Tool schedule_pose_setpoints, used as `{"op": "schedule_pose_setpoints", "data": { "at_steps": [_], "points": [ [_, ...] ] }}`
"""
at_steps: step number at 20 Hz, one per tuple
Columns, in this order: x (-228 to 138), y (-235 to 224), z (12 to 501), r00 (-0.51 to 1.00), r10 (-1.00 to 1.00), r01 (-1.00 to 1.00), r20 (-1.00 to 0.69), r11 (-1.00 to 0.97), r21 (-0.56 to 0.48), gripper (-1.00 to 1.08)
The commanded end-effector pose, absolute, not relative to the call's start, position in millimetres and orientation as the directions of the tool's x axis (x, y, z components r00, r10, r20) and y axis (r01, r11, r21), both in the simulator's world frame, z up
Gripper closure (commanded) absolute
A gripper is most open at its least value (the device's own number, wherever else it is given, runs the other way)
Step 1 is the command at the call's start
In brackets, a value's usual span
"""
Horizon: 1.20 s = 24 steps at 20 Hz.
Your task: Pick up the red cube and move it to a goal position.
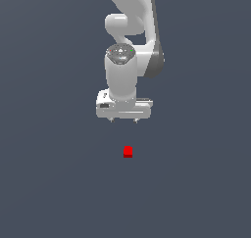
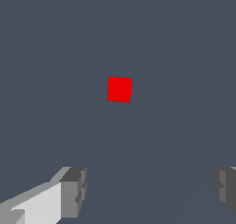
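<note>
The red cube (image 1: pixel 128 152) is a tiny bright red block lying on the dark grey floor, below the white arm in the exterior view. It also shows in the wrist view (image 2: pixel 119 89), near the picture's middle. My gripper (image 1: pixel 123 120) hangs above the cube and apart from it, pointing down. In the wrist view my gripper (image 2: pixel 150 191) has its two grey fingertips (image 2: pixel 73 191) spread wide, with nothing between them. It is open and empty. The cube is much narrower than the gap.
The plain dark grey floor (image 1: pixel 49 183) fills both views. The white arm (image 1: pixel 130 46) rises above the gripper to the top of the exterior view. No goal marker shows.
</note>
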<state>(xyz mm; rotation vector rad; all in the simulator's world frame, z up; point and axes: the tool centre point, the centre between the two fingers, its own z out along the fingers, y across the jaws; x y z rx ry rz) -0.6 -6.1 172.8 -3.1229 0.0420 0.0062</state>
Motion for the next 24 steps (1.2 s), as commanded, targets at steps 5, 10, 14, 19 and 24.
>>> {"op": "schedule_pose_setpoints", "data": {
  "at_steps": [5,10,14,19,24],
  "points": [
    [1.1,-5.5,169.0,1.000,-0.029,-0.029,-0.004,-0.999,-0.018,-0.92],
    [7.8,-3.2,153.8,0.999,-0.037,-0.037,-0.004,-0.999,-0.016,-0.92],
    [16.8,-0.2,133.7,0.999,-0.049,-0.049,-0.003,-0.999,-0.014,-0.92],
    [32.5,4.2,99.8,0.998,-0.068,-0.068,-0.002,-0.998,-0.010,-0.92],
    [50.0,8.4,63.8,0.996,-0.088,-0.088,-0.001,-0.996,-0.005,-0.92]
  ]
}}
